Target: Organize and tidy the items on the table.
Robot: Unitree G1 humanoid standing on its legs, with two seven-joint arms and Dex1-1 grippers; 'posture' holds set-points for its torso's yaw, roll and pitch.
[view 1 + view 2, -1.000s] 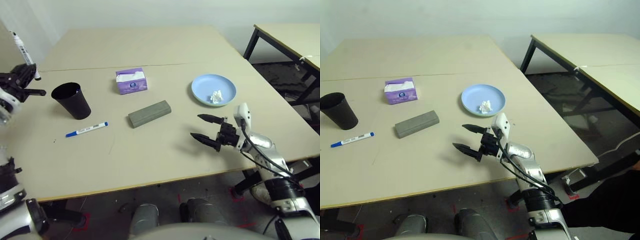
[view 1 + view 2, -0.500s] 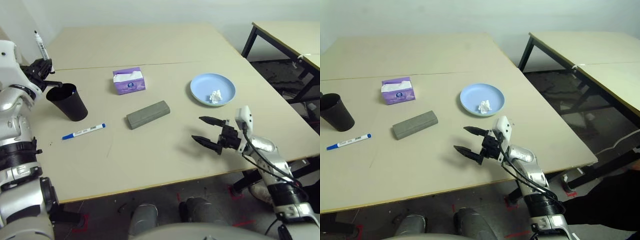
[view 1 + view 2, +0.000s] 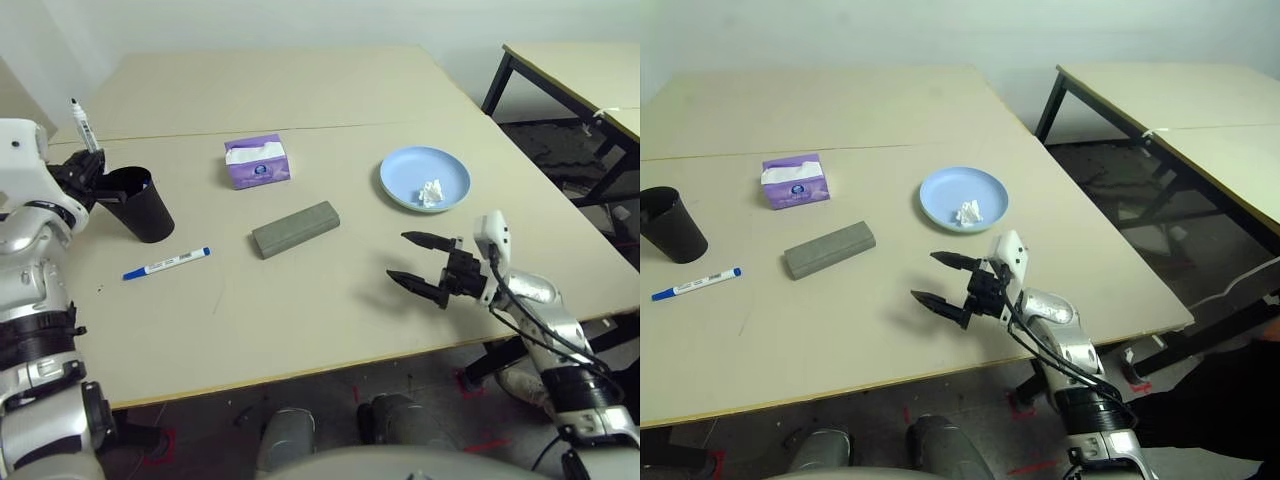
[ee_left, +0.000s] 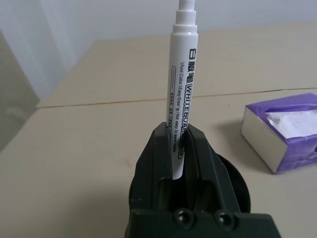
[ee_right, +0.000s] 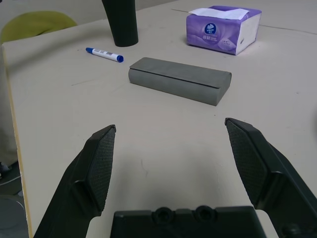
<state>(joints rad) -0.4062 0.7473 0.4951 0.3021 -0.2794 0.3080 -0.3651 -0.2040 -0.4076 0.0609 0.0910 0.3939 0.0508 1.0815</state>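
My left gripper (image 3: pixel 88 168) is shut on a white marker pen (image 3: pixel 80 128) with its cap off, held upright just beyond the rim of the black cup (image 3: pixel 141 203). In the left wrist view the pen (image 4: pixel 180 84) rises between the fingers, with the cup (image 4: pixel 238 184) below. A blue-capped marker (image 3: pixel 166 263) lies in front of the cup. The grey-green glasses case (image 3: pixel 295 228) lies mid-table, the purple tissue box (image 3: pixel 257 161) behind it. A crumpled tissue (image 3: pixel 432 192) sits on the light blue plate (image 3: pixel 402 172). My right gripper (image 3: pixel 420 266) hovers open near the front edge, facing the case (image 5: pixel 181 79).
The beige table (image 3: pixel 300 320) has bare room in front of the case and along its far half. A second table (image 3: pixel 585 70) with black legs stands at the right across a gap, and the front edge runs close under my right arm.
My left gripper has carried the uncapped pen inward from the table's left side to the cup's rim and lowered it a little. My right gripper has stayed open in place.
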